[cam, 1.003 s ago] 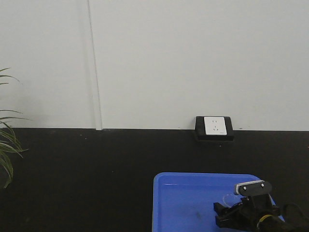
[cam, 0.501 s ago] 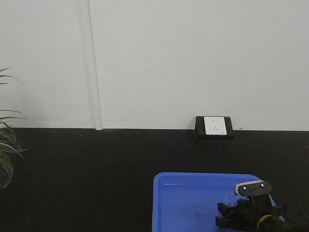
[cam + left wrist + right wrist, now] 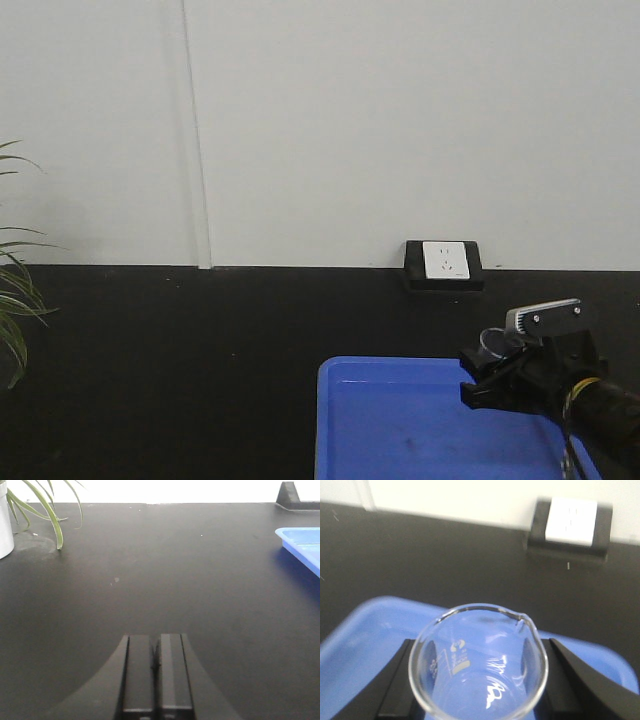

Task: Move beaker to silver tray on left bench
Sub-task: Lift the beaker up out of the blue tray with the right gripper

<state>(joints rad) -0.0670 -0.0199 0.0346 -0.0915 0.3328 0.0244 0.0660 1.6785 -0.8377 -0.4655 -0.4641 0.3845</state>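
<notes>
The beaker (image 3: 477, 660) is small, clear glass with white print and a pouring lip. It sits between the two black fingers of my right gripper (image 3: 479, 680), which is shut on it and holds it above the blue plastic tray (image 3: 375, 625). In the front view the right gripper (image 3: 490, 378) holds the beaker (image 3: 495, 345) over the tray's back right corner. My left gripper (image 3: 156, 680) is shut and empty, low over the black bench (image 3: 160, 570). The silver tray is out of view.
The blue tray (image 3: 400, 420) lies at the front right of the black bench (image 3: 200, 350); its corner shows in the left wrist view (image 3: 300, 542). A wall socket box (image 3: 444, 264) stands at the back. A potted plant (image 3: 30, 510) stands at the far left.
My right gripper has risen with the beaker, from low over the blue tray to higher above it. The left arm's earlier position is not shown.
</notes>
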